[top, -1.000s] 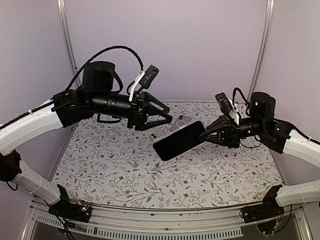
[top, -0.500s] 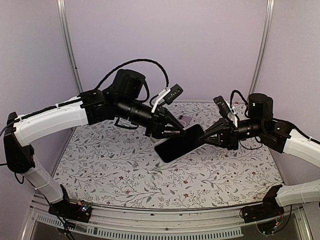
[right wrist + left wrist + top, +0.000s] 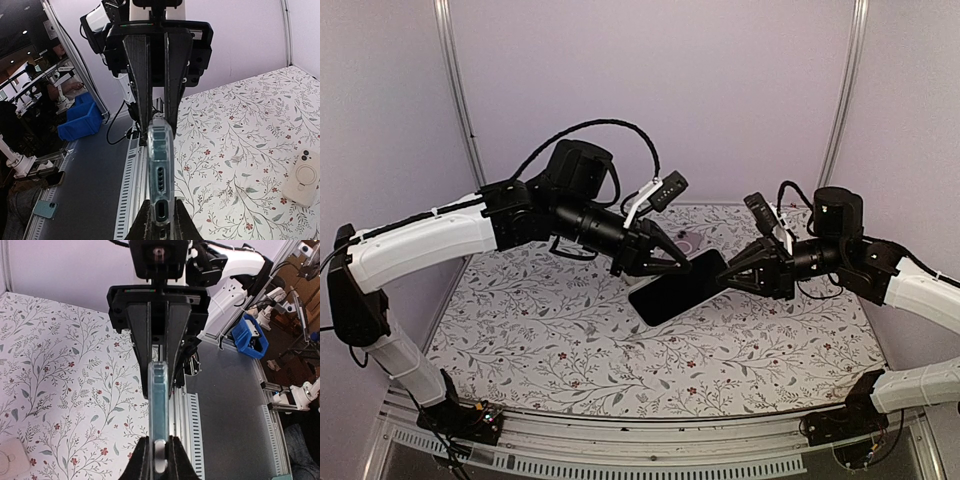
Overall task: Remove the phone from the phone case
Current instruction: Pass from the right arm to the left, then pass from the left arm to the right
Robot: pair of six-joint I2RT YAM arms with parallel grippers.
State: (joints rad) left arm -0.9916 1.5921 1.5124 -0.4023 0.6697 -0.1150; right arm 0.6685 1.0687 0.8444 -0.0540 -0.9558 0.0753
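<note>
I am gripping the phone (image 3: 672,290), in its clear case (image 3: 160,150), with both pincers closed on it: my left pincer (image 3: 682,262) pinching the upper long edge, my right pincer (image 3: 725,281) the right end. It is hanging above the bench's (image 3: 540,330) middle.

The table (image 3: 550,340), covered in a white cloth printed with grey-green sprigs and small red flowers, carries two phone-shaped slabs, one cream and one pink, each with a round ring, lying flat toward its far edge.

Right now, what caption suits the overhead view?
Left fingers pinch the upper long edge and right fingers the right end of the cased phone in midair.
</note>
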